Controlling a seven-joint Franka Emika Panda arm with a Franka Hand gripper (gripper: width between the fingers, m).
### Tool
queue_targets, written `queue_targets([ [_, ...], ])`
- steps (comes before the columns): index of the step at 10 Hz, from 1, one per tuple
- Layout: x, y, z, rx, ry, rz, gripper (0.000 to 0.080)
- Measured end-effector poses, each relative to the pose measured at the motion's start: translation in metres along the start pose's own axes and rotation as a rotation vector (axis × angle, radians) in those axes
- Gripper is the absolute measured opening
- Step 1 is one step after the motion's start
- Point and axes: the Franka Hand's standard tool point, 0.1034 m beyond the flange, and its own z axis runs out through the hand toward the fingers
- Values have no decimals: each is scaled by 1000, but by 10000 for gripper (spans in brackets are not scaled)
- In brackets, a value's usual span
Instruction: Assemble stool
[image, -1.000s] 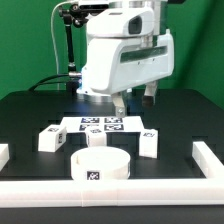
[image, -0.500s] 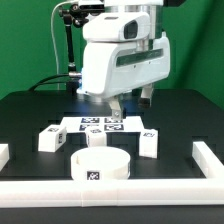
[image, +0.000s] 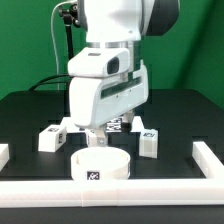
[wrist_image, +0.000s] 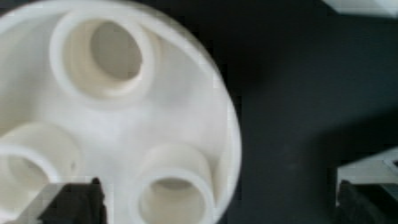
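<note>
The arm (image: 110, 85) is standing low over the middle of the black table (image: 30, 115), and its big white body is covering much of what is lying behind it. The gripper (wrist_image: 222, 195) is hanging with its jaws wide apart and is holding nothing. In the wrist view only the tips of the two dark fingers (wrist_image: 80, 200) are showing, blurred and cut off by the edge of the picture. One finger is sitting over the round seat (image: 102, 163), the other over bare table just beside it. Whether that finger is touching the seat I cannot tell.

The seat is lying flat near the front rail (image: 110, 192). From the wrist camera it is filling much of the picture, with three round sockets (wrist_image: 111, 50) in its face, two of them partly cut off. One leg (image: 50, 138) is standing on the exterior view's left of the seat and another on the exterior view's right (image: 148, 142), both apart from it. The third leg I cannot make out, because the arm is blocking that place. Of the marker board (image: 122, 124) only parts are peeking out on both sides of and below the arm's body.
</note>
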Motion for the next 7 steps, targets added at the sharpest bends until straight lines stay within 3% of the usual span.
queue_targets([
  [4,2,-1,0,1,-1,19,649],
  [7,-2,-3,17,2,4,-51,649],
])
